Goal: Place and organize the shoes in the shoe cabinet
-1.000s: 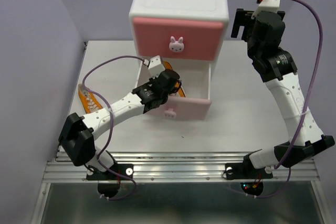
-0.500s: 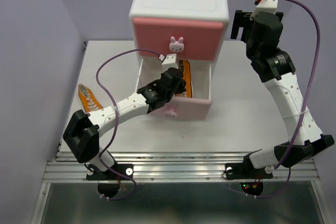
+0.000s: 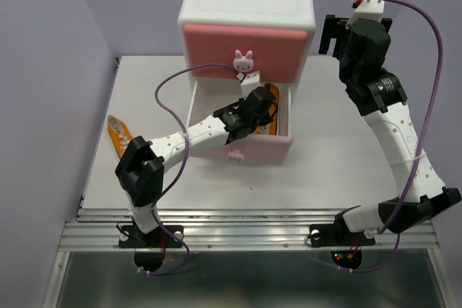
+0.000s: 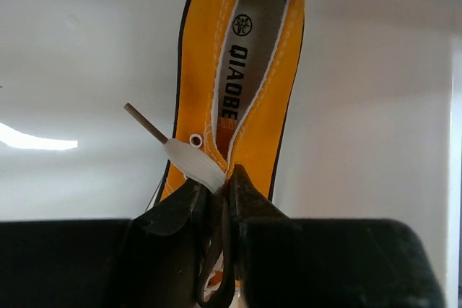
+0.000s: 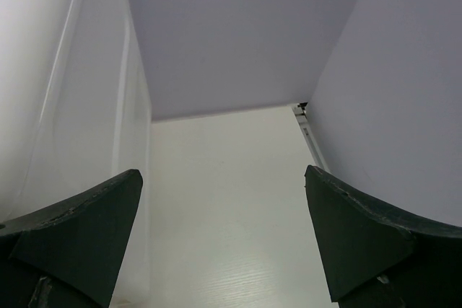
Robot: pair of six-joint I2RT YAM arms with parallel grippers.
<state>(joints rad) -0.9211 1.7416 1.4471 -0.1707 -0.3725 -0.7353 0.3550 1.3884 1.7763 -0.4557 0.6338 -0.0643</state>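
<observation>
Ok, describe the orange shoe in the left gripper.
The orange shoe looks like canvas, with white stitching, dark edge trim, a grey insole printed QIAOBE and a white lace end sticking out. The left gripper is shut on its upper edge beside an eyelet. It sits in the open lower drawer, toward the right; whether it rests on the drawer floor is unclear.

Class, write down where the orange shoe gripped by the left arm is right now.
In the top view, the orange shoe is held in the right part of the open lower drawer, pinched by the left fingers.
</observation>
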